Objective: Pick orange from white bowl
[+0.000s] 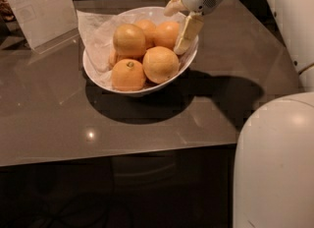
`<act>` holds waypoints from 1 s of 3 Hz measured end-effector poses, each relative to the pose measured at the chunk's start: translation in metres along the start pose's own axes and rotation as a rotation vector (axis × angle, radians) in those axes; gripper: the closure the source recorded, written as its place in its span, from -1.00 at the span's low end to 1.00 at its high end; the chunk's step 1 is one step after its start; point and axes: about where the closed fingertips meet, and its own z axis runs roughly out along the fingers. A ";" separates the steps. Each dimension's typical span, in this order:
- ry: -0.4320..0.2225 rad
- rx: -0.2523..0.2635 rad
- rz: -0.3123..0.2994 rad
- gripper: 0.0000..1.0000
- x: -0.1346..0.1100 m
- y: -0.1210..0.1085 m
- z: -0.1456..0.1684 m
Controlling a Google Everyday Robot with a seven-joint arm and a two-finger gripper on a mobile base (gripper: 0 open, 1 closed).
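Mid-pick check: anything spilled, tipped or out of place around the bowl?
Nothing alarming. The white bowl sits upright on the table, with the other oranges all inside. Only its crumpled paper liner hangs over the back-left rim. The gripper is at the bowl's back-right, fingers apart around the orange.

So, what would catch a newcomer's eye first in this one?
The white bowl, heaped with other oranges over crumpled paper, sits in the middle of the glossy table. The gripper hovers at the bowl's far right rim, fingers spread beside the orange at the back.
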 end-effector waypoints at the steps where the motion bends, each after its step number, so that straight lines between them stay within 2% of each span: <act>1: -0.024 -0.027 0.015 -0.66 0.004 0.001 0.014; 2: -0.042 -0.051 0.038 -0.64 0.010 0.005 0.025; 3: -0.057 -0.070 0.052 -0.26 0.012 0.007 0.034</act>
